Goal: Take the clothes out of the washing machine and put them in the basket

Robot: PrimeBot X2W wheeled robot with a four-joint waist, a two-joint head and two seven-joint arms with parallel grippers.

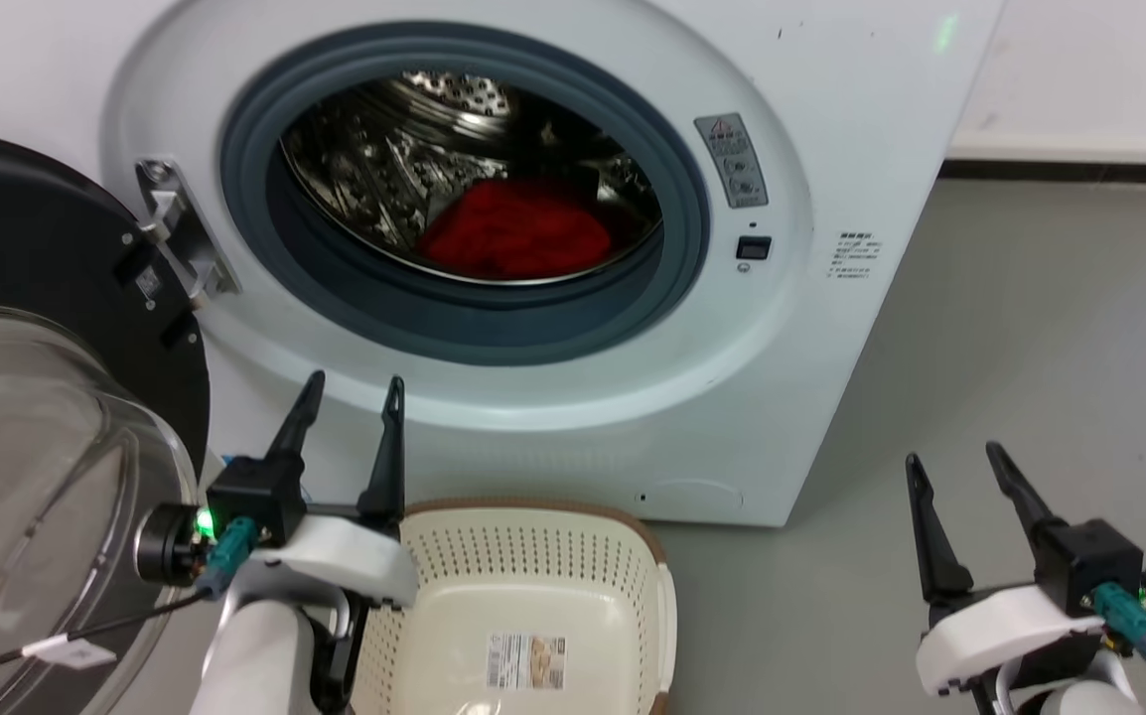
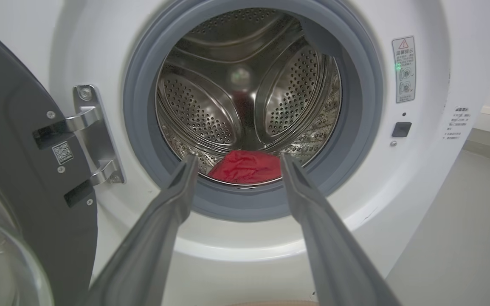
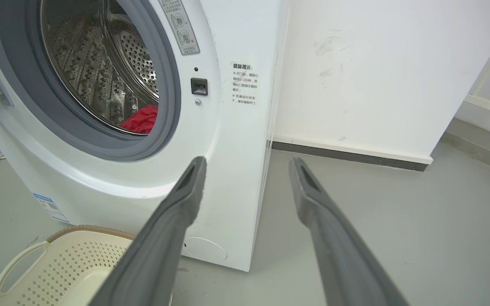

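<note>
The clothes (image 1: 518,241) are seen bunched red at the bottom of the steel drum (image 1: 384,169), just inside the washing machine (image 1: 831,328) porthole. The door (image 1: 37,278) is swung wide open. The basket (image 1: 533,508) is set on the floor (image 1: 1030,348) just before the machine. The left gripper (image 1: 357,378) is held spread by the basket's back left corner, and the right gripper (image 1: 952,453) is spread too, over grey floor.
</note>
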